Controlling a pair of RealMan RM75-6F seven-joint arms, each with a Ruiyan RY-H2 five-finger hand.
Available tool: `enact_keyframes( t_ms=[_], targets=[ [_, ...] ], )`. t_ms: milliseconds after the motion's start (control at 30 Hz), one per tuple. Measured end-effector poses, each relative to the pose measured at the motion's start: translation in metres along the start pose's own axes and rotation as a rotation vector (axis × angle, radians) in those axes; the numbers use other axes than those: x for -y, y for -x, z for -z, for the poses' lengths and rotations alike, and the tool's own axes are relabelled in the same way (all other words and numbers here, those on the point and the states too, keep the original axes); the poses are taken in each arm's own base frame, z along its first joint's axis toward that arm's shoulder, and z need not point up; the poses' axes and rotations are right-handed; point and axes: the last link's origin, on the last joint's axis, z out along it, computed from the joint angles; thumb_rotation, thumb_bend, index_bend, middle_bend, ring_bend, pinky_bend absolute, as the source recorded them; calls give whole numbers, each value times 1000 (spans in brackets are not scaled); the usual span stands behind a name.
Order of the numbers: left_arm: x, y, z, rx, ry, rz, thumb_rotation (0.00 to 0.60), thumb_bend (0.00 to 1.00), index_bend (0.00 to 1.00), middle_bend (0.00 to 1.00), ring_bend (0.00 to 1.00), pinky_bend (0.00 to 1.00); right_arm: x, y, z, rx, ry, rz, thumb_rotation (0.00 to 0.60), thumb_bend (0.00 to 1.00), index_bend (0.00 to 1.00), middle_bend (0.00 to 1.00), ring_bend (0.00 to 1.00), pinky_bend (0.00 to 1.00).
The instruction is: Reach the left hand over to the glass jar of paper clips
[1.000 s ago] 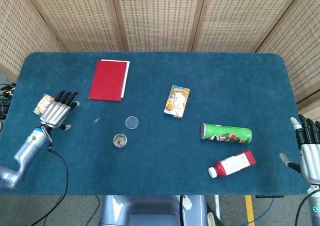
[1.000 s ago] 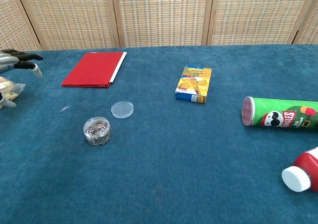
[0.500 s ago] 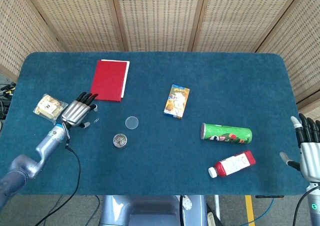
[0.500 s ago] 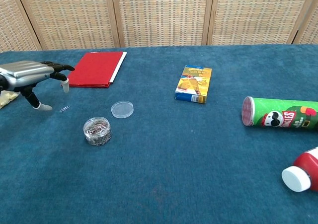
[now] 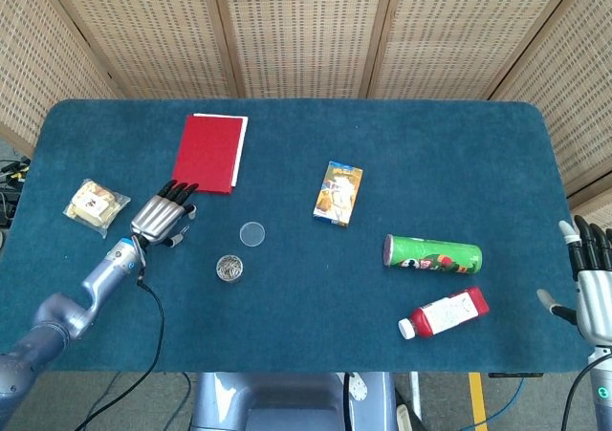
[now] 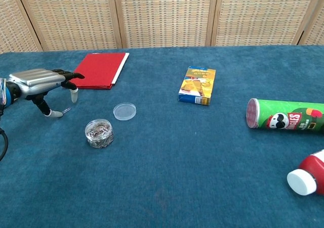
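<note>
The small glass jar of paper clips (image 5: 229,268) (image 6: 99,133) stands lidless on the blue table, with its clear round lid (image 5: 252,233) (image 6: 124,111) lying just behind and to its right. My left hand (image 5: 161,218) (image 6: 43,84) is at the table top, palm down to the left of the jar, fingers spread and empty, about a hand's width from it. A single loose paper clip (image 6: 66,110) lies under its fingertips. My right hand (image 5: 595,288) hovers open at the table's right edge, seen only in the head view.
A red folder (image 5: 209,152) (image 6: 95,70) lies behind the left hand. A wrapped snack (image 5: 94,203) sits at the far left. A yellow box (image 5: 338,193) (image 6: 198,85), a green chip can (image 5: 432,254) (image 6: 286,116) and a red bottle (image 5: 444,313) (image 6: 308,175) lie to the right.
My left hand has moved right from beside the wrapped snack toward the jar, now at the loose paper clip. The right hand has stayed put.
</note>
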Motion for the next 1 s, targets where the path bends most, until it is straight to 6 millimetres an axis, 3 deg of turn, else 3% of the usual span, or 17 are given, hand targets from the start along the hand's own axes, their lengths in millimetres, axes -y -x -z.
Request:
enact_keyframes(
  t_ms=[467,1000],
  targets=[
    [3,4,1,12,-5,7,600,320,488,0,0,0,-2,0,-1,-2,5,-5,600,0,0,0,0,0],
    [1,7,0,26,-6,4,600,320,488,0,0,0,-1,-1,0,-2,5,-4,600,0,0,0,0,0]
  ],
)
